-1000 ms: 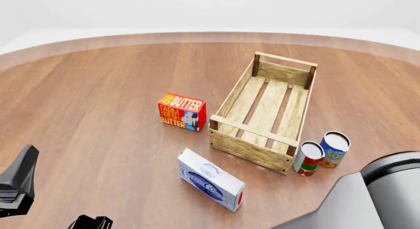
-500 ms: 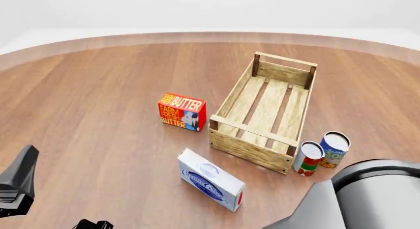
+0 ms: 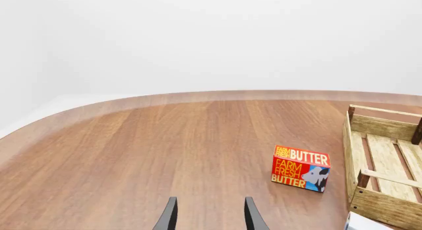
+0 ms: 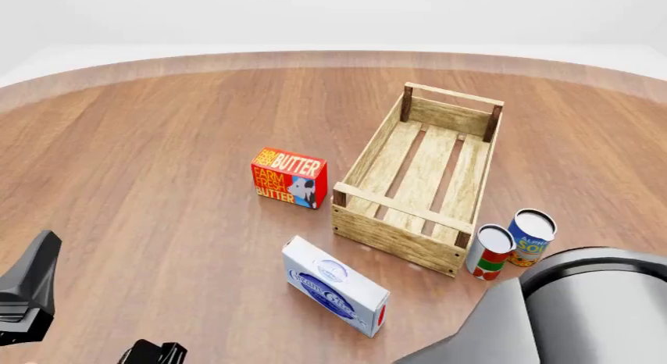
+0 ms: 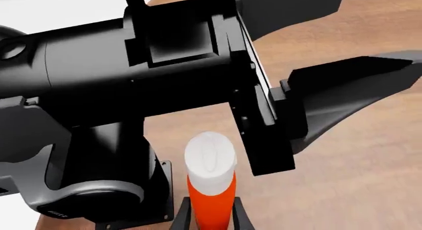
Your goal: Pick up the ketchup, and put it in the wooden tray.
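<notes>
The ketchup (image 5: 209,190) is gripped low between the narrowed fingers of the right end effector (image 5: 209,217), out of the front view. It could tilt or slip during transport to the wooden tray (image 4: 396,233), or strike the cans (image 4: 511,243) near the tray's corner. The left end effector (image 3: 207,217) is held apart, empty

The table (image 4: 156,137) was a broad round top of reddish-brown wood grain with a paler rim. Straight ahead of the left gripper (image 3: 208,217), well out from its fingertips and off toward the right arm's side, a red butter box (image 4: 289,177) stood on the wood. Just beyond that box, on the side away from the left gripper, lay the wooden tray (image 4: 421,177) (its slatted floor showed bare). A white-and-blue carton (image 4: 336,285) lay flat just before the tray's near corner. Two cans stood touching by the tray's other near corner: a red-and-green can (image 4: 489,252) and a blue can (image 4: 530,237).
</notes>
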`<state>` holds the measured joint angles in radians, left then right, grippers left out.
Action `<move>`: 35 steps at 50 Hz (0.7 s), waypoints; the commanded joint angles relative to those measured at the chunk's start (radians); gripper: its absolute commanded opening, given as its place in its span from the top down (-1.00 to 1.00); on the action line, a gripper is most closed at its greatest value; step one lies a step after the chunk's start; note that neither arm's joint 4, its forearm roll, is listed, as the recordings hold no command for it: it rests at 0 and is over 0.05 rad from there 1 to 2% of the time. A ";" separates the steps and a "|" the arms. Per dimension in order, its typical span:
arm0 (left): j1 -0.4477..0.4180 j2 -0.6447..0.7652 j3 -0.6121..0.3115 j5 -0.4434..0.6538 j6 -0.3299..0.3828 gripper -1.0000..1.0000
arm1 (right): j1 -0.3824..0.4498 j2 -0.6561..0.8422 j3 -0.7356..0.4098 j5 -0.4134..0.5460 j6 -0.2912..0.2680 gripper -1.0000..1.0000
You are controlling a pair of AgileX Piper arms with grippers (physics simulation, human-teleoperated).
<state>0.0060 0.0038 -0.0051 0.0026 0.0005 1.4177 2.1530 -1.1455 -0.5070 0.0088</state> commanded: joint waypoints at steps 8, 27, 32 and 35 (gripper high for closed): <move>0.000 0.000 0.000 0.000 0.000 -1.00 | -0.026 -0.089 0.060 -0.006 -0.021 1.00; 0.000 0.000 0.000 0.000 0.000 -1.00 | -0.160 -0.164 0.190 -0.057 -0.030 1.00; 0.000 0.000 0.000 0.000 0.000 -1.00 | -0.177 -0.182 0.208 -0.059 -0.034 1.00; 0.000 0.000 0.000 0.000 0.000 -1.00 | -0.190 -0.190 0.216 -0.058 -0.040 1.00</move>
<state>0.0060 0.0038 -0.0051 0.0026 0.0005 1.2648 1.9965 -0.9586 -0.5590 -0.0345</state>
